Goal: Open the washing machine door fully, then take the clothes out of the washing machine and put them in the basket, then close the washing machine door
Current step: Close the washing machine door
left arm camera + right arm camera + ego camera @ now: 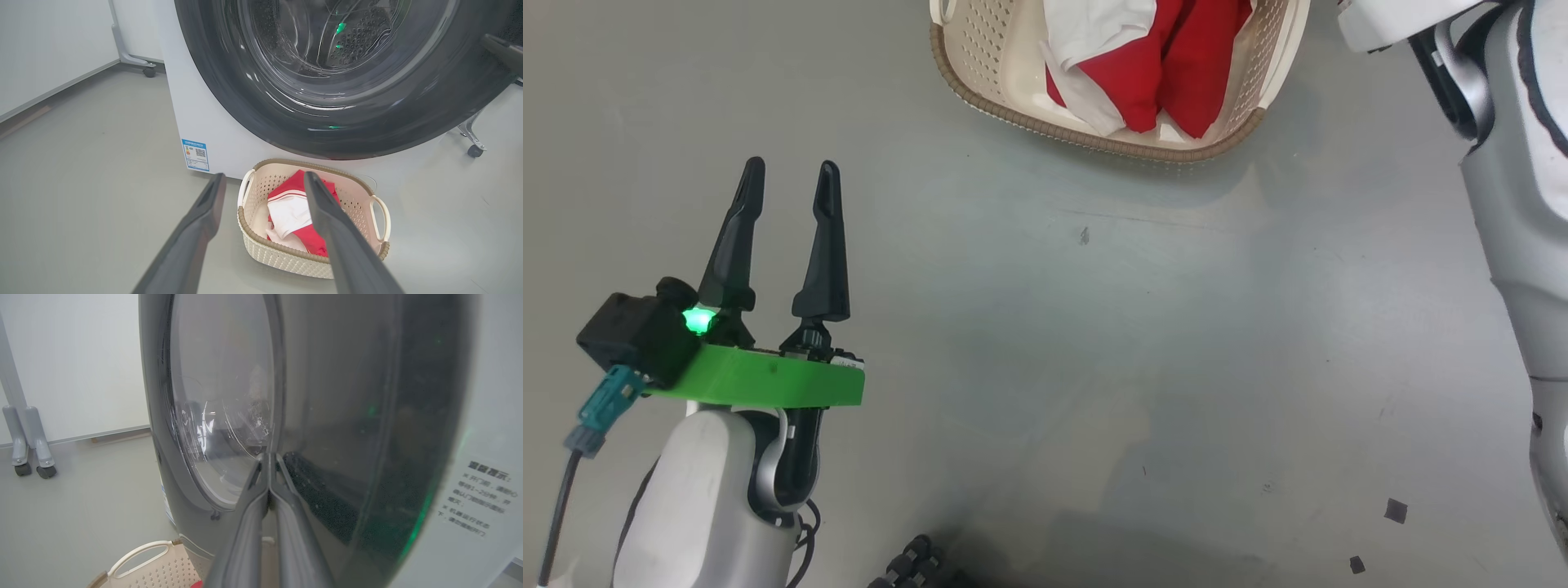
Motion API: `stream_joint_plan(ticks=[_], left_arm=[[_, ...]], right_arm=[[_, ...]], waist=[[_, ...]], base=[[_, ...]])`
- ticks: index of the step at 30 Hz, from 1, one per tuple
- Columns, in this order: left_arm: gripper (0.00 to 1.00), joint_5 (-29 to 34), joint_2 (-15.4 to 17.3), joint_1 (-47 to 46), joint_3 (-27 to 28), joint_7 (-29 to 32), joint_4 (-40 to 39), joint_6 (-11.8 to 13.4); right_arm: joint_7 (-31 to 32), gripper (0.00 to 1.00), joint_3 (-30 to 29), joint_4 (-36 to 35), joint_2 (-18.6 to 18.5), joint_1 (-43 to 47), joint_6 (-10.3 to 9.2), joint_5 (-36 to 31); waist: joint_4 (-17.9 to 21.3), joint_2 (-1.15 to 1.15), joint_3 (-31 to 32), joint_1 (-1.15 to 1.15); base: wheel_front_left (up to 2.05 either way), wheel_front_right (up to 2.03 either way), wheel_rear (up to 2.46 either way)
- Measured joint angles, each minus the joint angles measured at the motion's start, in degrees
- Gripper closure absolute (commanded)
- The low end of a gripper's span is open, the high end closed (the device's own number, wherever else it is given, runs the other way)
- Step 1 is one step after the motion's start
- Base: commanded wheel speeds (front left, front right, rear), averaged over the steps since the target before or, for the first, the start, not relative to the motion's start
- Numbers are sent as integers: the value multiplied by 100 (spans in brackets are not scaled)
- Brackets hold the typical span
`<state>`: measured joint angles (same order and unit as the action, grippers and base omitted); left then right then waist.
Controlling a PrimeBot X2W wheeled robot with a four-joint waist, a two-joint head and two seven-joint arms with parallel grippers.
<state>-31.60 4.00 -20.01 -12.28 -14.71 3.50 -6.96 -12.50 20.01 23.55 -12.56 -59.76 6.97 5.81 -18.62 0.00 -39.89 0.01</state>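
Red and white clothes (1176, 65) lie in the cream basket (1094, 139) on the floor at twelve o'clock. Left jaws at ten o'clock, wide apart and empty. Right jaws pressed together, tips at the washing machine door (347, 396). The washing machine (204, 122) carries a blue label (195, 154) with a QR code, its print unreadable.

1. Grey floor (1045, 327), smooth and lightly scuffed.
2. The basket (282, 261) stands on it, just in front of the washing machine (200, 102).
3. Two small dark scraps (1395, 510) lie well apart from the basket.
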Motion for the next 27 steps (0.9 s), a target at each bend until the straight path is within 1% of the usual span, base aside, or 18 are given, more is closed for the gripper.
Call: stream_joint_plan(ticks=[5, 8, 15, 21, 25, 27], left_arm=[[0, -1, -2, -106, -45, 0, -16, 0], [0, -2, -1, -114, -40, 0, -14, -1], [0, -134, -8, -115, -10, 0, 9, -16], [0, -133, -11, -121, -18, 0, 18, -18], [0, -133, -13, -148, -21, 0, 23, -23], [0, -133, -14, -157, -22, 0, 24, -23]], right_arm=[[9, 100, -144, 122, -132, -333, -10, -36], [10, 100, -280, 192, -155, -492, -102, -33], [9, 100, -335, 332, -188, -795, -160, -33], [9, 100, -425, 435, -189, -1061, -304, -44], [-1, 100, -428, 471, -188, -1130, -314, -98], [-37, 100, -432, 493, -182, -1146, -364, -114]], waist=[[-34, 0, -132, 0], [-57, 0, -206, 0], [-84, 0, -344, 0], [-104, 0, -415, 0], [-113, 0, -446, -1], [-121, 0, -458, 0]], base=[[0, 0, 0], [0, 0, 0], [0, 0, 0], [0, 0, 0], [0, 0, 0], [0, 0, 0]])
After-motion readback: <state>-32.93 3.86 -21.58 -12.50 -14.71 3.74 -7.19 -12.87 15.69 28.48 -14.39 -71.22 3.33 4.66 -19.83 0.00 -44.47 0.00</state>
